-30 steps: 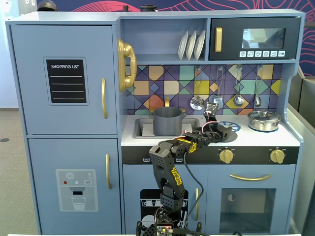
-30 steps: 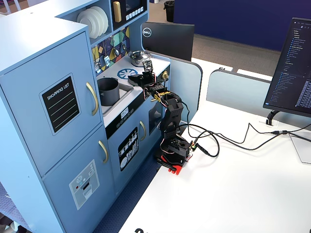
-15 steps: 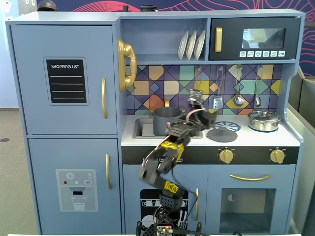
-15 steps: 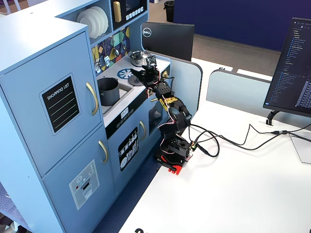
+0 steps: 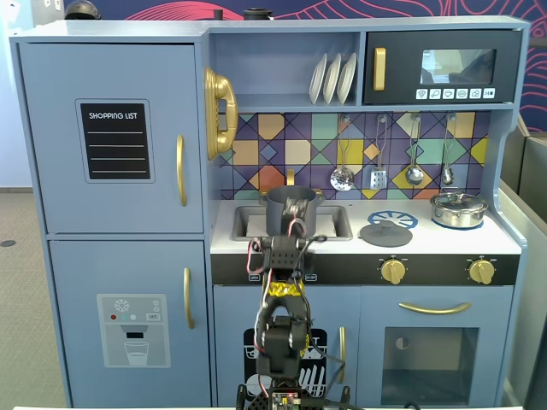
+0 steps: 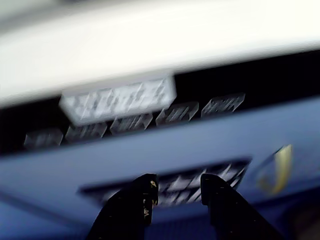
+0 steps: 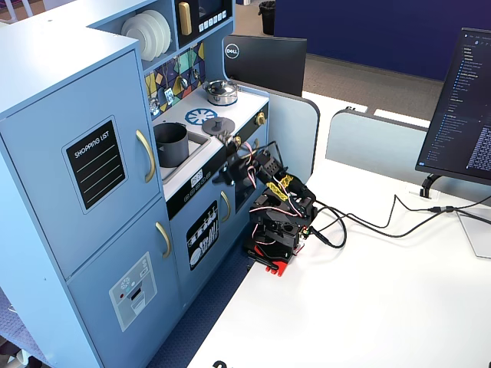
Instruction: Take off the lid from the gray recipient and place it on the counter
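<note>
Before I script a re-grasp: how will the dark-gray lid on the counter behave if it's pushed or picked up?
The lid looks like a flat, stiff disc lying flat on the counter, so a push would probably slide it rather than roll or tip it. Its small centre knob seems the only easy pinch point. It looks like a light toy part. The gripper is open, holding nothing.

The wrist view is smeared by blur: the claw [image 6: 176, 192] shows two dark fingers cut off by the bottom edge, and the pale labels behind them cannot be read. In a fixed view the arm covers the front of the gray recipient [image 5: 282, 205] and hides the claw
</note>
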